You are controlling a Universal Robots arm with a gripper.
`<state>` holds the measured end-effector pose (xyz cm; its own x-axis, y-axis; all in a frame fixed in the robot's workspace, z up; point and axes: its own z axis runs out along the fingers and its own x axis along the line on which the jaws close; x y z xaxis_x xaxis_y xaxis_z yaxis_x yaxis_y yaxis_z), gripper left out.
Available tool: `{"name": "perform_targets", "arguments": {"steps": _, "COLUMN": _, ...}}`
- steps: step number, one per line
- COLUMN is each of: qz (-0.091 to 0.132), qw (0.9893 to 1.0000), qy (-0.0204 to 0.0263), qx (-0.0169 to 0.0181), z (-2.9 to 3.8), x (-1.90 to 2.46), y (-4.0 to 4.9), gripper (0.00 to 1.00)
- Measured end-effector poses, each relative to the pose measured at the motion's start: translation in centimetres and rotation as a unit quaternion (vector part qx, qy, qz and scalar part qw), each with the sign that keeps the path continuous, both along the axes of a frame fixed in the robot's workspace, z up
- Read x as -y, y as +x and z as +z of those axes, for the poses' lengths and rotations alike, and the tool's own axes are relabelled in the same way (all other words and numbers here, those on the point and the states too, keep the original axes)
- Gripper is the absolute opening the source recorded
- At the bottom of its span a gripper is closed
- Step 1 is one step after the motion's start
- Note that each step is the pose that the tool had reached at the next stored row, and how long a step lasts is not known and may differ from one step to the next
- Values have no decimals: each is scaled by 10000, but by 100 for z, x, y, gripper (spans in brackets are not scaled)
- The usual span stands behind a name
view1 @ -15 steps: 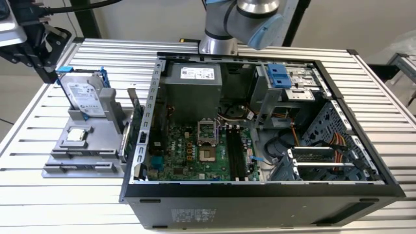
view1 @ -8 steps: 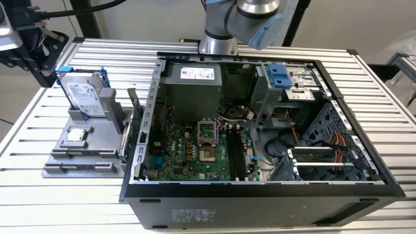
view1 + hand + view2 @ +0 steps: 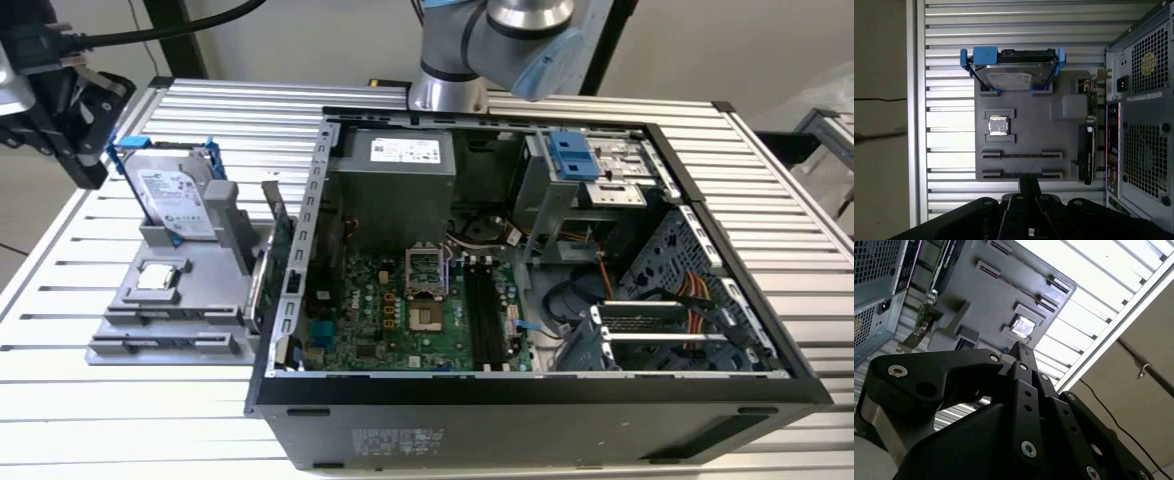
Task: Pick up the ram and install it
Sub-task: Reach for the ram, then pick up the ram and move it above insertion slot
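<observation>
On the tray (image 3: 1054,135), ram (image 3: 1021,155): sitting edge-up in a slot, running parallel to the hard drive (image 3: 1011,75).
fingers (image 3: 1025,185): looking pressed together, holding nothing, hovering near the middle of the ram's length.

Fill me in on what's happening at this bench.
The arm's gripper, shut and holding nothing, hangs above the grey parts holder beside the open computer case. The ram appears to sit in a holder slot, near the hard drive and chip.
</observation>
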<state>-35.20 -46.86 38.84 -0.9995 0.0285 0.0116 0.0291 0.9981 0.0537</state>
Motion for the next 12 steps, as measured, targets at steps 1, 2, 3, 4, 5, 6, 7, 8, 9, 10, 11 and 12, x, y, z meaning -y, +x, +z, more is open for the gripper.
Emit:
{"name": "perform_targets", "arguments": {"steps": 1, "qz": 0, "qw": 10000, "qy": 0, "qx": -1, "z": 0, "x": 13, "y": 0, "gripper": 0}}
{"name": "perform_targets", "arguments": {"steps": 2, "qz": 0, "qw": 10000, "qy": 0, "qx": -2, "z": -1, "x": 27, "y": 0, "gripper": 0}}
{"name": "perform_targets", "arguments": {"steps": 3, "qz": 0, "qw": 10000, "qy": 0, "qx": -2, "z": -1, "x": 40, "y": 0, "gripper": 0}}
{"name": "perform_targets", "arguments": {"steps": 4, "qz": 0, "qw": 10000, "qy": 0, "qx": -3, "z": -1, "x": 54, "y": 0, "gripper": 0}}
{"name": "perform_targets", "arguments": {"steps": 5, "qz": 0, "qw": 10000, "qy": 0, "qx": -4, "z": -2, "x": 69, "y": 0, "gripper": 0}}
{"name": "perform_targets", "arguments": {"steps": 6, "qz": 0, "qw": 10000, "qy": 0, "qx": -5, "z": -2, "x": 83, "y": 0, "gripper": 0}}
{"name": "perform_targets", "arguments": {"steps": 7, "qz": 0, "qw": 10000, "qy": 0, "qx": -6, "z": -2, "x": 98, "y": 0, "gripper": 0}}
{"name": "perform_targets", "arguments": {"steps": 8, "qz": 0, "qw": 10000, "qy": 0, "qx": -7, "z": -2, "x": 113, "y": 0, "gripper": 0}}
{"name": "perform_targets", "arguments": {"steps": 9, "qz": 0, "qw": 10000, "qy": 0, "qx": -7, "z": -3, "x": 128, "y": 0, "gripper": 0}}
{"name": "perform_targets", "arguments": {"steps": 10, "qz": 0, "qw": 10000, "qy": 0, "qx": -7, "z": -3, "x": 142, "y": 0, "gripper": 0}}
{"name": "perform_targets", "arguments": {"steps": 11, "qz": 0, "qw": 10000, "qy": 0, "qx": -8, "z": -3, "x": 156, "y": 0, "gripper": 0}}
{"name": "perform_targets", "arguments": {"steps": 12, "qz": 0, "qw": 10000, "qy": 0, "qx": -8, "z": -3, "x": 168, "y": 0, "gripper": 0}}
